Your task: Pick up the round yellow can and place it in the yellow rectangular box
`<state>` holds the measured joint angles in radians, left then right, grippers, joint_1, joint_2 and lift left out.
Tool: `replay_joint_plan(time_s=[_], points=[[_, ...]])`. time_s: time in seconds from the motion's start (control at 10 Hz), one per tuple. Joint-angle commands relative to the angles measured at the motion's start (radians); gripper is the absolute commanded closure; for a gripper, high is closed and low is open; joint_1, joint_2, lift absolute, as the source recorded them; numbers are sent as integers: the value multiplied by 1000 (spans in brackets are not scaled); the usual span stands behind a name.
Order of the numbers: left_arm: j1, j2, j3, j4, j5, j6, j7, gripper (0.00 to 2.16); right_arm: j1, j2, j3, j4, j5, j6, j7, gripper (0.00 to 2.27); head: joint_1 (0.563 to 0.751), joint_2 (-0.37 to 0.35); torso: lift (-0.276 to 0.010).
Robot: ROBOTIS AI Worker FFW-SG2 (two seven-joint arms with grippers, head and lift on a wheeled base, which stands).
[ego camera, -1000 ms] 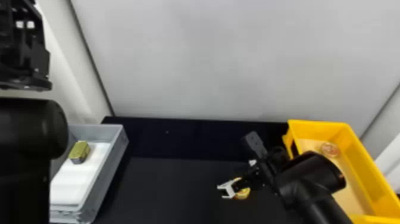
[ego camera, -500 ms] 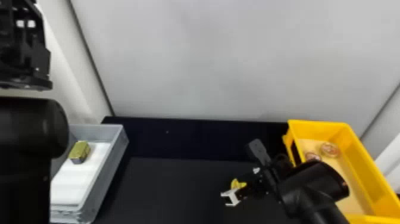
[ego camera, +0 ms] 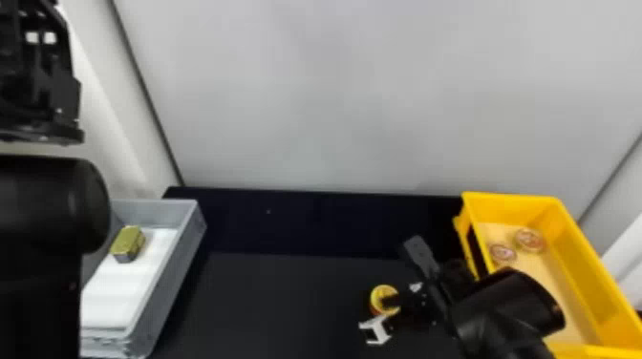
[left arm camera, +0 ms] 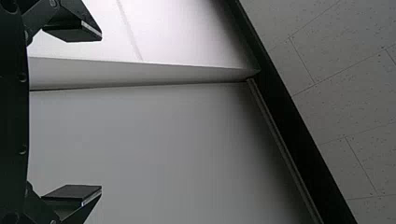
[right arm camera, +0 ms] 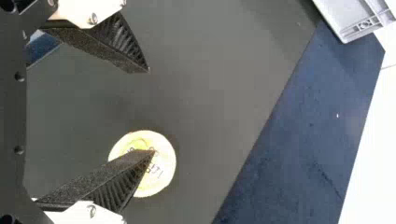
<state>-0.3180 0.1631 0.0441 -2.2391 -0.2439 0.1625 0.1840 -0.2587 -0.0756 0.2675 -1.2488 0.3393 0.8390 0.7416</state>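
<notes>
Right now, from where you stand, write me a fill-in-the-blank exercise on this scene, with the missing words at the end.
The gray tray is on the robot's ____ side.
The sheet under the small gold tin is colored ____.
The number of round items showing inside the yellow box is ____.
The fingers of the right gripper, one of them over part of the round yellow can, are not shut but ____.

Missing words: left; white; two; open.
</notes>
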Motion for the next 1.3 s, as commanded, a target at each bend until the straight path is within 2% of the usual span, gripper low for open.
replay_joint_plan(time_s=[0.0,0.7,1.0,1.2], points=[[2,3,4,-4,0,2,0,125,15,-1,-10,-9,26,5,15,130,663,54,-10],[1,6,0,-4,0,5,-1,125,13,-3,-59,-8,57,-30,17,130,663,54,-10],[1,4,-3,-4,0,8,-1,125,-11,-3,-57,-124,34,-32,30,130,663,54,-10],[-1,4,-3,-4,0,9,-1,125,-34,-24,-30,-167,34,-18,32,127,663,54,-10]])
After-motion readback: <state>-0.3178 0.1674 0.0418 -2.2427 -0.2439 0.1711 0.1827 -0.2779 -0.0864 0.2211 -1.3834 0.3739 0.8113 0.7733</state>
